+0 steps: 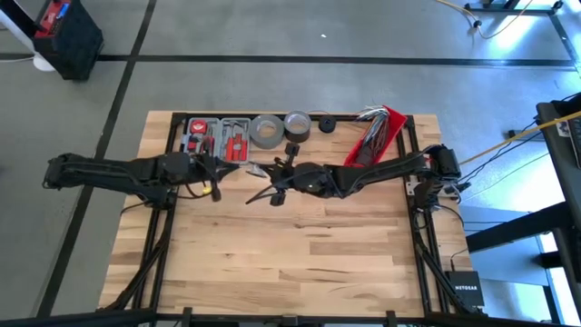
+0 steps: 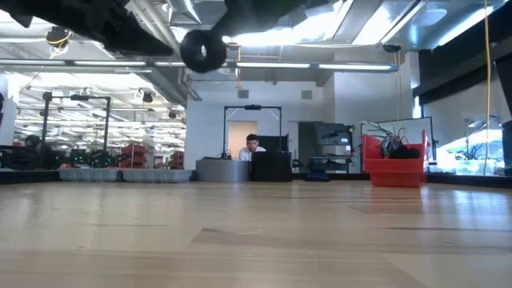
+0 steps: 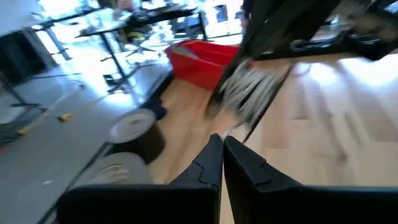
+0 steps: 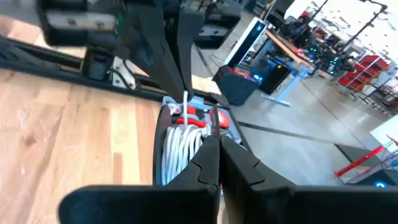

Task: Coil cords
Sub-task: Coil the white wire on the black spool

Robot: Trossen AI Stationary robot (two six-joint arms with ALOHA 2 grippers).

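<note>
Both arms are dark, almost black, made of long thin parts joined by thick round joints. The left arm (image 1: 127, 171) has a fat blocky part near its tool, with thin black wires looping off it and a small yellow spot beside them. The right arm (image 1: 381, 170) has a boxy black base with loose black cables hanging by it. The left tool (image 3: 222, 155) has two flat black fingers with sharp, pointed tips and small steps cut in their sides. The right tool (image 4: 219, 155) looks just the same: two smooth black fingers on a wide black bar. A round black knob (image 2: 203, 50) shows under one arm.
</note>
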